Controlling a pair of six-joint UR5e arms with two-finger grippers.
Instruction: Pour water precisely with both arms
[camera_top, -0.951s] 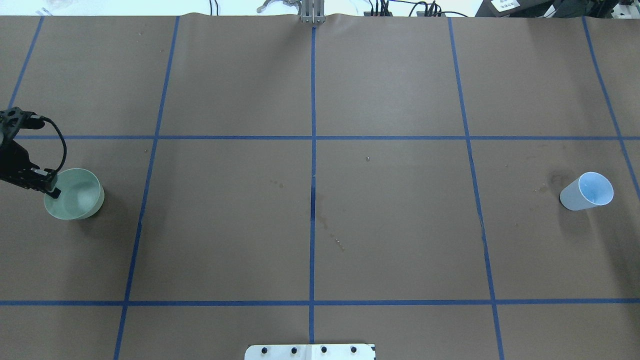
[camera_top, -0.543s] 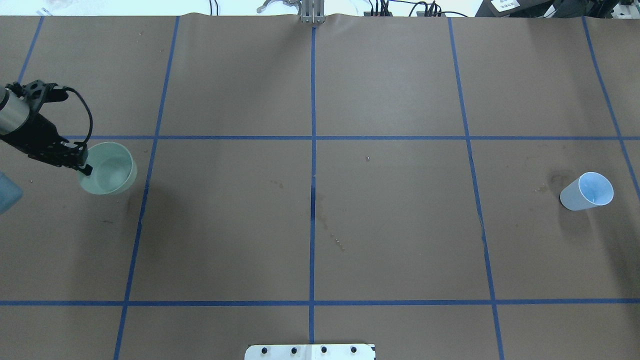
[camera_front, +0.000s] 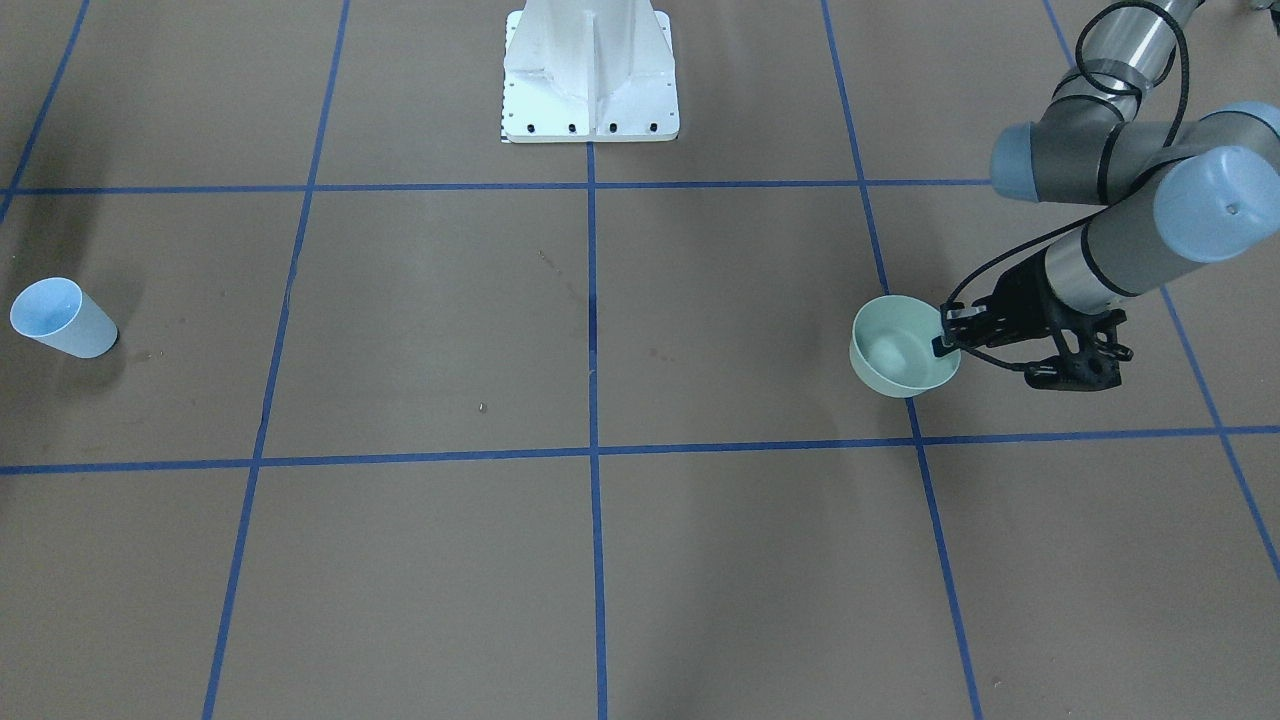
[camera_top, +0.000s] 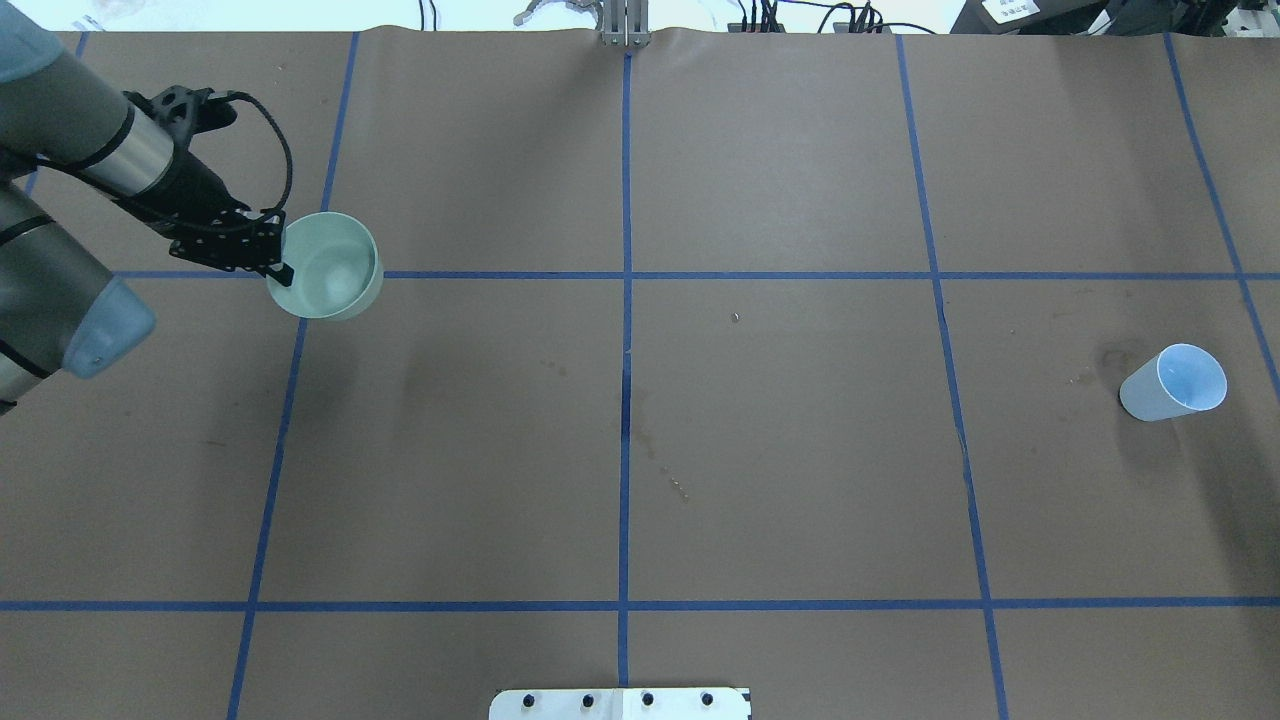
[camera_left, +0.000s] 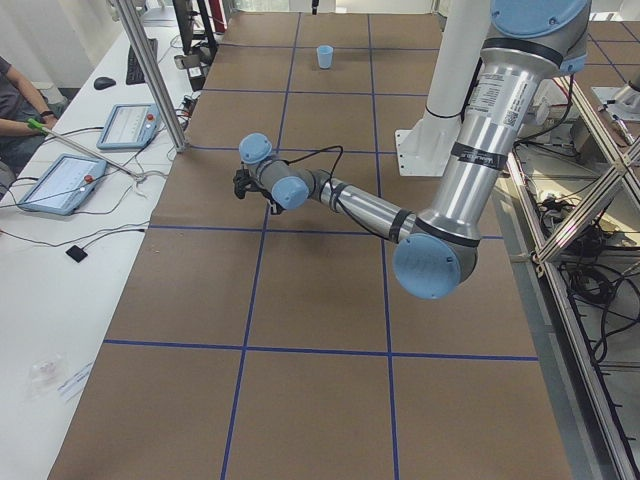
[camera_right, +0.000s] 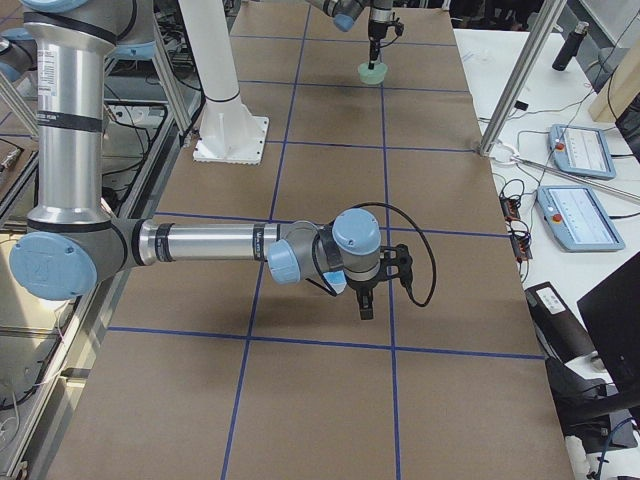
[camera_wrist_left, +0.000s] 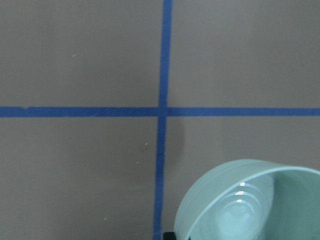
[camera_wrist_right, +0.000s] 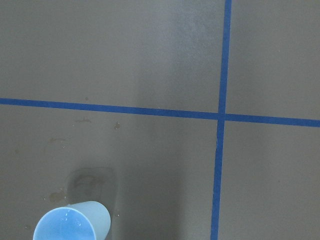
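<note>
Presently, the bench (camera_top: 800, 480) is covered in brown paper ruled into squares by blue tape lines (camera_top: 627, 400).

My left arm (camera_top: 90, 140) comes in from my left side. Its forearm reaches out over the bench and its wrist is turned down. The left jaws are clamped on the near rim of the bowl (camera_top: 330, 265), one tip inside the wall and one outside.

My right arm (camera_right: 200, 241) shows fully only in the right side view. There its forearm lies stretched out level and low over the bench, with the wrist bent so that the right jaws point straight down, short of the surface. Whether they stand apart or together I cannot tell.

The bowl is pale mint green, round and open side up. It is held over the crossing of two tape lines on my left part of the bench. The left wrist camera shows bright glints and faint rings on its inner bottom. Its base is clear of the bench.

The cup (camera_top: 1175, 382) is pale blue and stands upright on my right part of the bench, well apart from the bowl. A dark stain (camera_top: 1110, 355) lies just beside it.
</note>
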